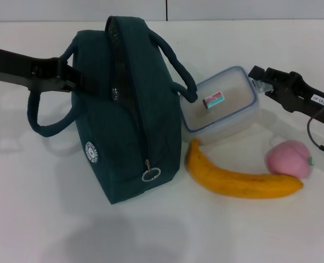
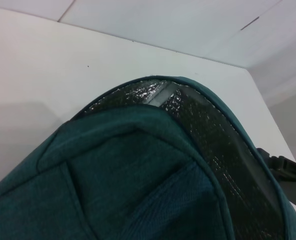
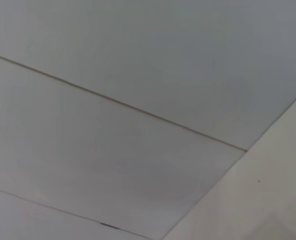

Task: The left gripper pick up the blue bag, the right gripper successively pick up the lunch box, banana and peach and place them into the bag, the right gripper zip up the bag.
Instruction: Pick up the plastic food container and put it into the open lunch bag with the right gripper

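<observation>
Table [image 1: 52, 219], plain white, meets pale panelled wall [image 3: 137, 65]; left pincer is nearly shut, right pincer partly open.

The round white logo [image 1: 91, 152] on the blue bag [image 1: 123, 109] and the lunch box [image 1: 221, 104] label [image 1: 214, 100] perhaps carry print, but nothing is legible.

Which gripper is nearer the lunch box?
Right. The right gripper sits just beside the lunch box; the left gripper is across the blue bag, at its handle.

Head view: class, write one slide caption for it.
Left gripper at the blue bag; lunch box, banana and peach wait beside it.
</observation>
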Robot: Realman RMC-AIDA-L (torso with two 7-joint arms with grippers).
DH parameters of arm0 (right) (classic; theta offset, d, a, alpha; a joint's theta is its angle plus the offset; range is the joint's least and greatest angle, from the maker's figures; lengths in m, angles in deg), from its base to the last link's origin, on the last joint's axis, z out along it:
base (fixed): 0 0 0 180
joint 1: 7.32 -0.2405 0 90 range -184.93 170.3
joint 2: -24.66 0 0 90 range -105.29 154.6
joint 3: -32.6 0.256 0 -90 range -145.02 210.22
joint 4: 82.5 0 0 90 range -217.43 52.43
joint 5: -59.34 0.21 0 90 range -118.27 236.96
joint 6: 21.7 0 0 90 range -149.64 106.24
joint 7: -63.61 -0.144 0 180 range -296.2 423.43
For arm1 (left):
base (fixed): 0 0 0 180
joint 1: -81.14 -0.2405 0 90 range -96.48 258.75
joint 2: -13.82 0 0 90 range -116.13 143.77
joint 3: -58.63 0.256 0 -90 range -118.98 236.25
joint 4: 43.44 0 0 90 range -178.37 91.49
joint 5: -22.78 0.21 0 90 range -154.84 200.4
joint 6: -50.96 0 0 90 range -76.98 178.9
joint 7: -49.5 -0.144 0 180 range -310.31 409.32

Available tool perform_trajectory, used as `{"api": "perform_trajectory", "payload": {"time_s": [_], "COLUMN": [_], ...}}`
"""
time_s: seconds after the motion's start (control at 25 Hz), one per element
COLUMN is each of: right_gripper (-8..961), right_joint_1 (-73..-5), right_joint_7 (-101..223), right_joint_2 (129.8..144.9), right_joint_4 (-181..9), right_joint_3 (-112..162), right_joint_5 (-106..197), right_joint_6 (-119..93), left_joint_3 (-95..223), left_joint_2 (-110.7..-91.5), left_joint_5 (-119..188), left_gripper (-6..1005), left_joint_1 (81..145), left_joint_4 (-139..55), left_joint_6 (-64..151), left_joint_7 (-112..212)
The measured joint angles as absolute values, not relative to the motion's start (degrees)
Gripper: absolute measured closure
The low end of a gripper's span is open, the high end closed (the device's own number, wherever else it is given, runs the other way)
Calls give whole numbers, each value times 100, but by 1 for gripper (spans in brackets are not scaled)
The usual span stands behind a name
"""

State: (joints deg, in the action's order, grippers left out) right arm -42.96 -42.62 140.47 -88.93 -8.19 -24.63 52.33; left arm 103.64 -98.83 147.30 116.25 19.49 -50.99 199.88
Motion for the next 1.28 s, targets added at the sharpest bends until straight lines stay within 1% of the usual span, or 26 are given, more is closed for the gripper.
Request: {"api": "perform_trajectory", "payload": {"time_s": [0.12,0.44,0.68,0.84,1.08,1.28], "right_gripper": [651,839,858,850,839,829], "right_joint_1": [-4303,-4279,-4160,-3956,-3727,-3665], "right_joint_7": [-4243,-4185,-4163,-4159,-4192,-4515], "right_joint_2": [14050,14054,14034,14015,13980,13947], "right_joint_4": [-8907,-8923,-8973,-9082,-9218,-9305], "right_joint_3": [-819,-768,-753,-754,-756,-756], "right_joint_5": [-2475,-2427,-2123,-1792,-1208,-684], "right_joint_6": [5263,5436,5674,5918,6481,7209], "left_joint_3": [10363,10343,10337,10334,10340,10343], "left_joint_2": [-9890,-9894,-9880,-9876,-9929,-9984], "left_joint_5": [14730,14732,14495,14457,14449,14415], "left_gripper": [963,964,964,964,964,964], "left_joint_1": [11627,11618,11530,11463,11410,11409], "left_joint_4": [1949,1949,1949,1951,1977,1981], "left_joint_6": [-5099,-5102,-5180,-5212,-5282,-5374], "left_joint_7": [19988,19988,19988,19989,19990,19992]}}
